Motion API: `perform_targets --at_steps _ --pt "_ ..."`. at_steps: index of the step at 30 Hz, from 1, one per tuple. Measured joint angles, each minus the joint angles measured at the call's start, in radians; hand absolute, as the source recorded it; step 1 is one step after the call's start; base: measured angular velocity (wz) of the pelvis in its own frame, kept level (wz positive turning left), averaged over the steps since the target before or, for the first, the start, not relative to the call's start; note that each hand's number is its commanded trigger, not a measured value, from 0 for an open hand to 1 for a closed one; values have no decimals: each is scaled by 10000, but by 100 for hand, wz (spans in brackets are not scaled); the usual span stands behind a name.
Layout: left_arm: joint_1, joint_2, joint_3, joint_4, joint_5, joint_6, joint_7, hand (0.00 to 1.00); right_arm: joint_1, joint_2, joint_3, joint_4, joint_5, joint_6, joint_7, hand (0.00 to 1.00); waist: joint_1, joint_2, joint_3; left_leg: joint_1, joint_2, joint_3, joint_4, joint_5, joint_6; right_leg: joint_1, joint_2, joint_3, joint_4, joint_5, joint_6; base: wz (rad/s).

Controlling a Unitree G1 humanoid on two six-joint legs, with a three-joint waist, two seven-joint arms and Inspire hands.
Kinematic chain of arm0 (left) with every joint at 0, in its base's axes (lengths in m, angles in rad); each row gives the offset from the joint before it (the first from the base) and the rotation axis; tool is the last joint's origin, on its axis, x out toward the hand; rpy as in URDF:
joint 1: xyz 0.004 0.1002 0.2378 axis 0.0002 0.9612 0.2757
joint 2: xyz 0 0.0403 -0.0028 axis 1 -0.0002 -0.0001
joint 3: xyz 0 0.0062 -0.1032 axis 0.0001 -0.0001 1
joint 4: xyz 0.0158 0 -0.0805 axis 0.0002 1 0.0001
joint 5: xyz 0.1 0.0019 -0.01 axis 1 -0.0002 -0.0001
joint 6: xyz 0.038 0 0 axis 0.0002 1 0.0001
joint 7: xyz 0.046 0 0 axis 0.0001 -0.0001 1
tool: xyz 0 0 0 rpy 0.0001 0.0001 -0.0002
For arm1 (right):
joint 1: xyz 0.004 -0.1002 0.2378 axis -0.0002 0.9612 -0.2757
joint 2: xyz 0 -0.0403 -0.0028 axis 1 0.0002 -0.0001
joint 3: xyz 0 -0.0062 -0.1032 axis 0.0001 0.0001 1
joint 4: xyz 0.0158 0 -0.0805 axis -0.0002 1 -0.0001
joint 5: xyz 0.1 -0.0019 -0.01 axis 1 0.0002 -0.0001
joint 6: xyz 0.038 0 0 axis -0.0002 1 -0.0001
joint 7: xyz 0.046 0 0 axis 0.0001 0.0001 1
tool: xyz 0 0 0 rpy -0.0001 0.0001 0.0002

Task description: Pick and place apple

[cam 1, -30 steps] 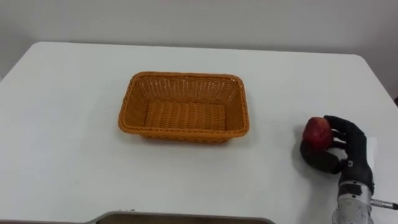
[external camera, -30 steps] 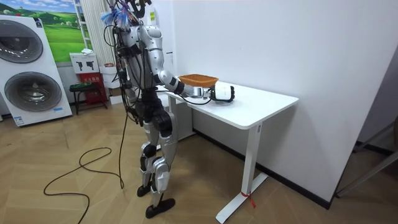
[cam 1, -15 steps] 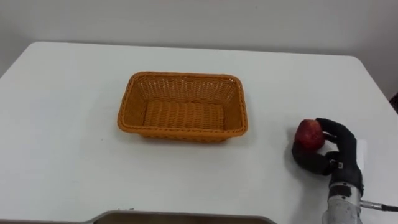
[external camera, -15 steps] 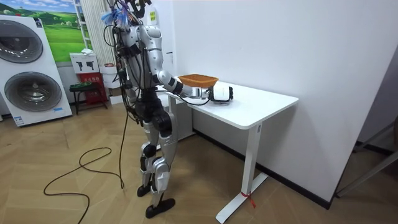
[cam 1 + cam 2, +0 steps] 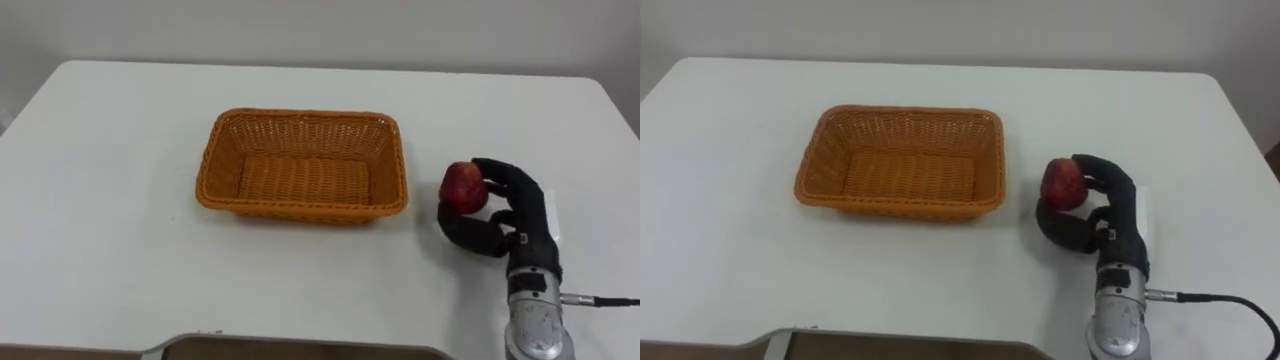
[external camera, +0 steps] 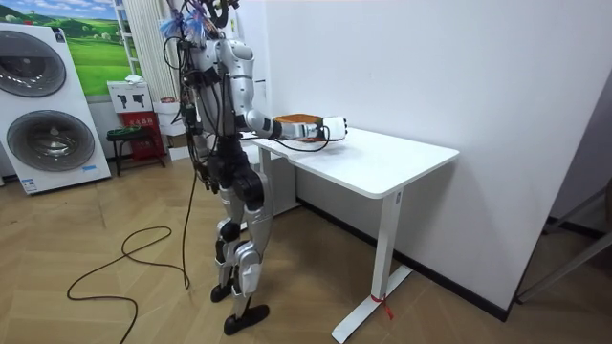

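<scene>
Looks like the carry step to me. The right hand has fingers and thumb curled round the apple, which sits at its fingertips, seemingly just off the table. The basket is near, off to the hand's left, and empty. The next move probably needs a lift over the rim, then letting go. Count: one apple, one basket, one hand.
</scene>
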Motion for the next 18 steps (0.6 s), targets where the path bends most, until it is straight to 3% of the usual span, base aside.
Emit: perform_targets --at_steps 7,18 --pt "-14 6 -6 69 4 3 -296 0 -156 -5 0 -1115 144 2 506 100 78 -214 56 76 0 -62 1 0 -3 123 -2 -91 -25 0 0 2" --pt "-184 -28 -485 132 2 23 -389 0 -162 -50 1134 -2312 -84 56 1506 100 288 -131 49 -281 15 -108 148 -3 -6 -100 8 -135 9 18 -26 1"
